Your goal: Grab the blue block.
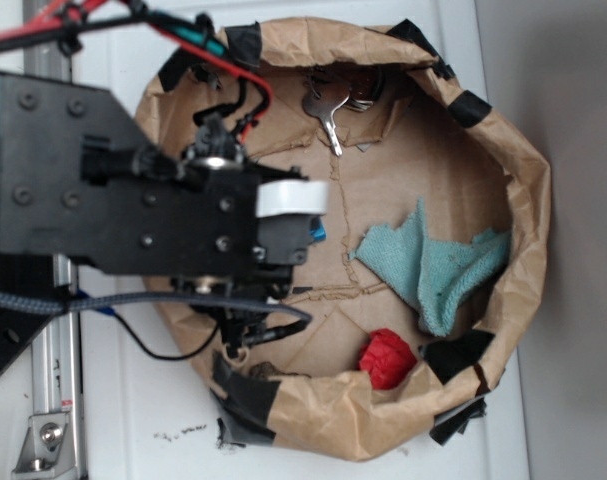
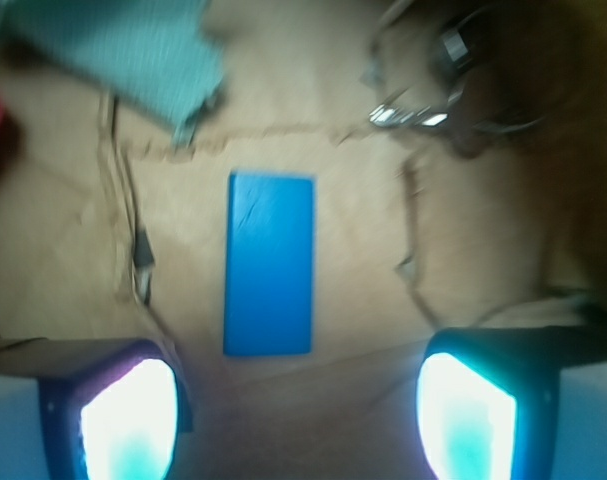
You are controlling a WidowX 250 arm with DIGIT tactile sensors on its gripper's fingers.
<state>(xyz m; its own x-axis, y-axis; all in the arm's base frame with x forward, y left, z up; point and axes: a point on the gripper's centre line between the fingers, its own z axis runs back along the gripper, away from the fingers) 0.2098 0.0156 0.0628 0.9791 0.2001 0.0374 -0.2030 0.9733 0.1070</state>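
Gripper [image 2: 298,420] spread wide, empty, above the blue block [image 2: 269,263]; descent and closing on it both remain

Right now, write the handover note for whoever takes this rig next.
Tool: open, empty, hovering over the paper-lined bin.
Blue block: flat on the bin floor, between and just ahead of the fingers in the wrist view, untouched; the arm hides nearly all of it from outside.
Nearby: teal cloth, keys, red ball.
Done: lined up.
Left: lower, close, lift.
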